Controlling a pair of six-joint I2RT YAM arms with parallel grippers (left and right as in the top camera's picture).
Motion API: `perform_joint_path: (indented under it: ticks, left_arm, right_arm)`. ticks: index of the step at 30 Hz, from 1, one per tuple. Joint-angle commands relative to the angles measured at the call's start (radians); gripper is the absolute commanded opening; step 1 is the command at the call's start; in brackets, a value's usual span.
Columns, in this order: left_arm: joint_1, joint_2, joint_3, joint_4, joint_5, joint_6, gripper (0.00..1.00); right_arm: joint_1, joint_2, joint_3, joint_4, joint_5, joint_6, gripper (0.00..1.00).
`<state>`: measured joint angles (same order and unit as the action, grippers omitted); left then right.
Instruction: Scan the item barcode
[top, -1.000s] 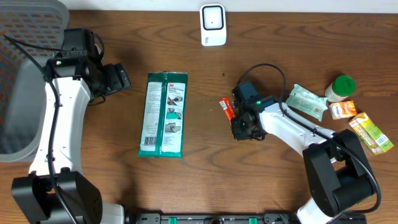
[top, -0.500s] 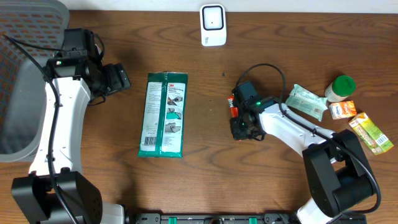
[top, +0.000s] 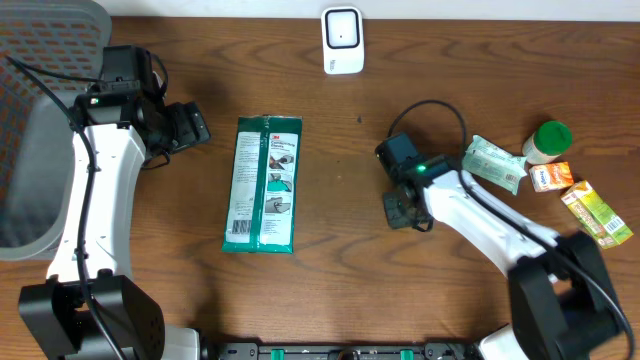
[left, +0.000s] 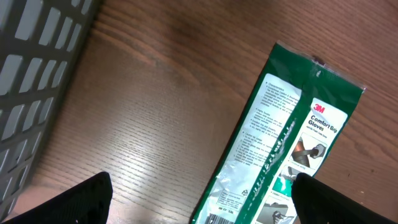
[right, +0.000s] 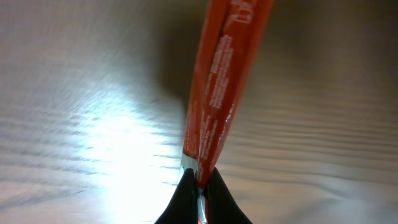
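Red packet (right: 224, 81): one end pinched in the right tool (right: 200, 186), jaws narrow on it, over the bench (top: 330, 290) right of centre. Green glove pack (top: 262, 185) lies flat mid-bench. White scanner (top: 342, 40) sits at the far edge. Left tool (top: 198, 128) is wide and holds nothing, near the glove pack.

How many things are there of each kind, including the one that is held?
Packets: 3 (glove pack, pale green pouch, red packet in the right end effector)
Boxes: 2 (orange box, yellow-green box)
Bottles: 1 (green-capped bottle)
Scanners: 1 (white scanner)
Total: 7
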<state>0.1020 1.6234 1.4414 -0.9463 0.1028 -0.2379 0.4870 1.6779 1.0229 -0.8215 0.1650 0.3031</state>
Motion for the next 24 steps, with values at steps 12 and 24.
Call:
perform_joint_path:
  ticks: [12, 24]
  left_arm:
    - [0.004, 0.004, 0.003, -0.006, -0.002, 0.006, 0.92]
    - [0.004, 0.004, 0.003, -0.006, -0.002, 0.006, 0.92]
  right_arm:
    - [0.115, 0.105, 0.028, -0.027, 0.54, 0.03, 0.01]
    - [0.269, 0.214, 0.028, 0.034, 0.5, 0.066, 0.01]
